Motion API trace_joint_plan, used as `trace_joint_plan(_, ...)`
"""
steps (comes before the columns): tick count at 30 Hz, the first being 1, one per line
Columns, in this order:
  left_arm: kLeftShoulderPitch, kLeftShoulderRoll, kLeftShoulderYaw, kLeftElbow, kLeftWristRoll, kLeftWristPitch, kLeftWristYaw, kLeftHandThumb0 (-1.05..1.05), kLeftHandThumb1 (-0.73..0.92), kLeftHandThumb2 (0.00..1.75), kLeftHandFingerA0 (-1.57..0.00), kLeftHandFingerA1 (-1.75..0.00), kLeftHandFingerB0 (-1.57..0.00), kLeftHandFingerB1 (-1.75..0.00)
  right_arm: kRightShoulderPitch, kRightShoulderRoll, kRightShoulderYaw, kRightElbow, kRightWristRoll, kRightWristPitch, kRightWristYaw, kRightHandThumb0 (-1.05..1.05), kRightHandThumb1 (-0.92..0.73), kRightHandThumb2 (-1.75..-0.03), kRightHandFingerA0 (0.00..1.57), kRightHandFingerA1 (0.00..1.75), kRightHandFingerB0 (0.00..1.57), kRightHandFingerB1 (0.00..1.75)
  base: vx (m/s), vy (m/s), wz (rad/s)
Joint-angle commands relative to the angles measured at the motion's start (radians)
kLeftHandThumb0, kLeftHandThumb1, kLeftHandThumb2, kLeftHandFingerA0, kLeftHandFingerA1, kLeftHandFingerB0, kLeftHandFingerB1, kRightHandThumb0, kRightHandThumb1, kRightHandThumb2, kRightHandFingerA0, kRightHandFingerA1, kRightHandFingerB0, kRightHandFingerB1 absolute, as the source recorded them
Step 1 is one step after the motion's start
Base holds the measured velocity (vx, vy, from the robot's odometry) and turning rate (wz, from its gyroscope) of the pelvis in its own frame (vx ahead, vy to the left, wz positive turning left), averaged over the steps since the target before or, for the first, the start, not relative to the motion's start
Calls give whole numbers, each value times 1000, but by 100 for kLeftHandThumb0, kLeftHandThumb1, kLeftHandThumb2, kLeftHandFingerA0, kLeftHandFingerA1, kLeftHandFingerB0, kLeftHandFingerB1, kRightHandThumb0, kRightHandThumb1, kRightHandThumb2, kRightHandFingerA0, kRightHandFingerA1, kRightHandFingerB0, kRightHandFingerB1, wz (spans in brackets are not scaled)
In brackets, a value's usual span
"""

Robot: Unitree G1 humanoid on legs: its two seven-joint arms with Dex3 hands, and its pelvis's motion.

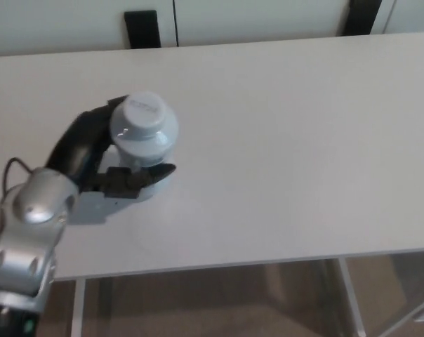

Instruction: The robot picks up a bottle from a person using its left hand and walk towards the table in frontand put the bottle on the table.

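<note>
Over a white table (289,140), the left hand (93,151) grips a white-capped bottle (143,126), contents hidden.

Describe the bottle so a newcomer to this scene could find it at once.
Find the large white rectangular table filling the view. On its left side, the robot's black left hand grips a pale translucent plastic bottle. Its round white cap sets it apart from the dark hand.

No text is legible. The cap (143,112) of the bottle (146,146) bears a faint marking, too blurred to read.
</note>
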Motion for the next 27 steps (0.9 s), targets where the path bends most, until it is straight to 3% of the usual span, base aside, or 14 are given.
trace_joint_plan(1,-93,-20,-41,71,65,48,47,-17,85,67,-104,-136,-78,-107,-6,-14,1,4,-6,8,10,-44,-72,-62,63,46,51,41,0,0,0)
trace_joint_plan(10,-103,-58,-104,98,86,19,39,-15,83,70,-106,-135,-80,-106,4,-9,2,-5,-3,5,15,-43,-72,-62,66,47,53,41,0,0,0)
trace_joint_plan(12,-96,-66,-107,99,81,20,38,-15,83,68,-108,-131,-80,-99,1,-5,1,7,-3,4,9,-43,-72,-61,66,48,54,42,0,0,0)
trace_joint_plan(13,-89,-63,-117,98,92,16,40,-19,82,64,-116,-102,-82,-66,1,-5,0,1,-1,6,14,-43,-71,-61,66,48,54,42,0,0,0)
trace_joint_plan(14,-87,-64,-119,97,95,20,42,-21,80,64,-116,-81,-76,-53,1,-4,1,0,-2,7,13,-44,-71,-61,67,48,54,42,0,0,0)
trace_joint_plan(15,-86,-65,-120,95,97,25,46,-21,80,64,-116,-81,-76,-53,1,-4,1,-1,-2,8,11,-44,-71,-61,67,48,54,42,0,0,0)
trace_joint_plan(16,-68,-76,-109,76,85,49,52,-30,74,63,-90,-54,-55,-41,0,-2,3,3,-5,9,10,-44,-70,-61,67,48,54,42,0,0,0)
trace_joint_plan(17,-55,-68,-114,66,76,53,25,-62,51,76,-17,-41,-10,-36,2,-3,5,0,-5,5,15,-43,-70,-61,66,48,54,43,0,0,0)
trace_joint_plan(18,-48,-53,-121,71,66,37,-11,-67,45,83,-1,-20,-4,-20,4,-4,5,-5,-4,3,18,-43,-71,-61,65,48,54,43,0,0,0)
trace_joint_plan(19,-47,-49,-123,74,64,31,-22,-67,45,83,-1,-20,-4,-20,4,-4,5,-6,-4,3,18,-43,-71,-61,65,48,54,43,0,0,0)
trace_joint_plan(20,-45,-38,-131,80,75,9,-26,-77,47,84,0,-6,0,-9,2,-3,6,-3,-5,6,14,-43,-71,-61,67,48,54,42,0,0,0)
trace_joint_plan(23,-44,-31,-136,83,79,0,-29,-77,47,84,0,-6,0,-9,2,-2,7,-1,-5,7,12,-43,-71,-61,67,48,54,42,0,0,0)
trace_joint_plan(24,-19,-18,-146,68,91,-16,-26,-87,55,60,0,0,0,0,11,0,10,0,-8,2,13,-44,-72,-61,66,47,54,42,0,0,0)
trace_joint_plan(27,-3,-19,-140,59,80,-14,-20,-87,55,59,0,0,0,0,21,-3,12,-10,-6,-10,22,-44,-71,-61,64,48,53,43,0,0,0)
